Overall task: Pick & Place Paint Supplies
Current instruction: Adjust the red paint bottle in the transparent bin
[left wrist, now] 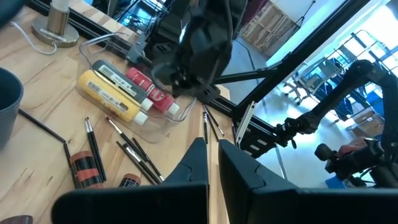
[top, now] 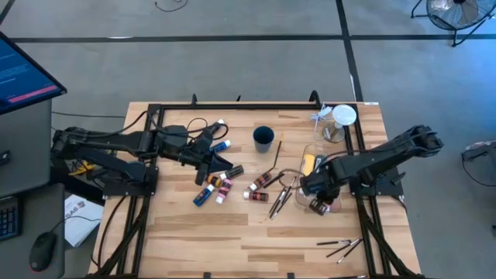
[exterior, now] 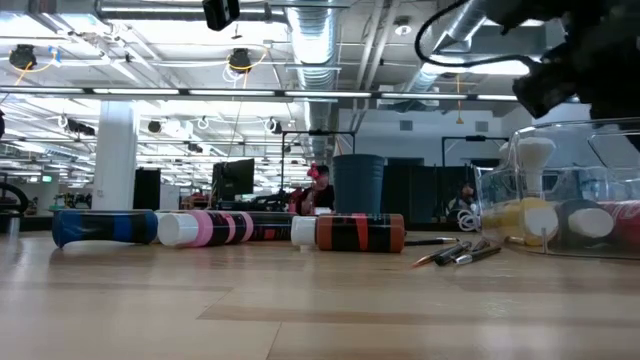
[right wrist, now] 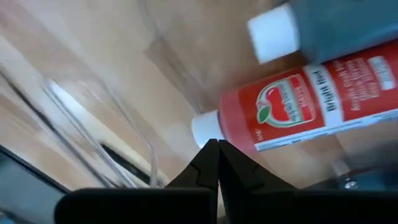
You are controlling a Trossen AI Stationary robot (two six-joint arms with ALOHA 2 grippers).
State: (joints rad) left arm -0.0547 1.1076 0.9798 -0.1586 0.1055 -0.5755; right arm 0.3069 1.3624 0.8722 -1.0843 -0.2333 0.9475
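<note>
the right gripper (top: 316, 186) hangs low over the clear tray (top: 298, 174) at the right of the worktop (top: 232, 240), its fingers clenched together and grasping nothing. in the right wrist view the shut fingertips sit just off the white cap end of the red bottle (right wrist: 298, 106), which lies flat inside the tray with its long axis running away from the fingers at a slant; whether the tips touch the cap cannot be told. a dark grey-teal bottle lies alongside it in the same tray, with the yellow one beyond that.

the left gripper (top: 211, 163) is also shut and empty, poised over the loose cluster of small tubes (top: 217, 186) near the middle of the worktop. these lie on their sides at mixed angles, just beside that gripper and well apart from the right one, so the left arm looks the better placed for the next pick. a second pair of brown tubes (top: 262, 186) and a few brushes (top: 280, 198) lie between the two arms, the brushes pointing roughly toward the tray. more brushes (top: 341, 248) rest near the front right edge.

the surface is bare pale wood, flat, so the round tubes could roll if nudged. a dark cup (top: 263, 138) and a clear jar (top: 335, 124) stand toward the back. beyond the worktop is an open hall with a concrete floor.
</note>
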